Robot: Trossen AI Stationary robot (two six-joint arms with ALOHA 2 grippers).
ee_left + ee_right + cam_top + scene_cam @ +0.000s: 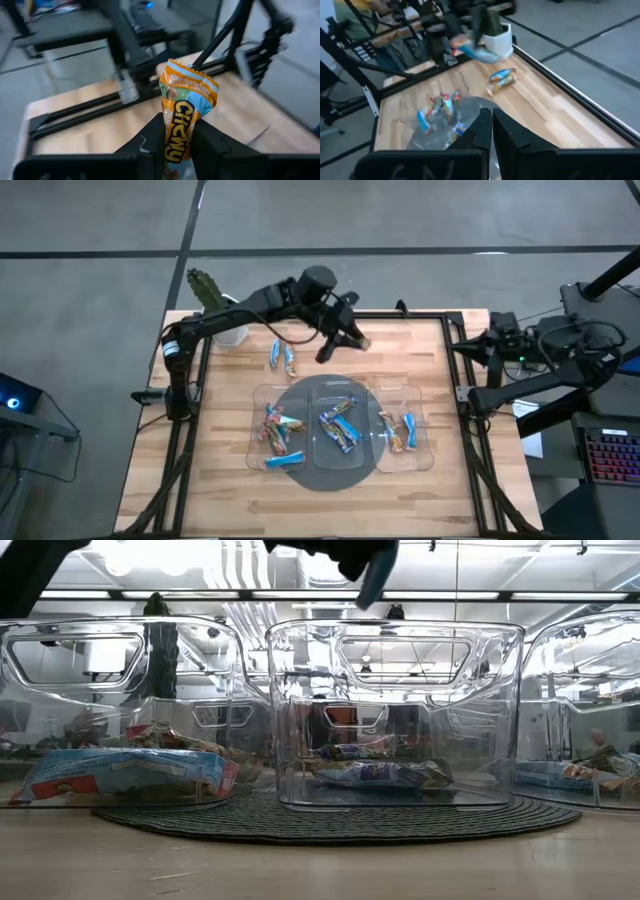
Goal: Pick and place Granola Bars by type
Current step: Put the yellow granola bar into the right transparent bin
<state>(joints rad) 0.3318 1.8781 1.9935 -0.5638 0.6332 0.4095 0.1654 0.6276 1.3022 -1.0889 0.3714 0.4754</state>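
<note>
My left gripper (340, 340) hangs in the air over the far half of the table, behind the trays, shut on a light blue and orange granola bar (186, 112). That gripper shows at the top of the low view (370, 565). Two more bars (283, 357) lie flat on the wood beside it. Other bars lie in three clear trays: left (262, 442), middle (322, 395) and right (425, 442). My right gripper (491, 127) is shut on nothing and moves above the table's right edge (490, 345). My left gripper pinches the granola bar between its two fingers (212, 142), across the wrapper's lower part (176, 145). The crimped orange end (192, 82) sticks out past the fingertips. The bar is lifted clear of the table.
A round dark mat (300, 472) lies under the trays. A white cup holding a green plant (215, 305) stands at the far left corner. Black frame rails (455, 380) run along the table's sides. Bare wood shows along the near edge and the far right.
</note>
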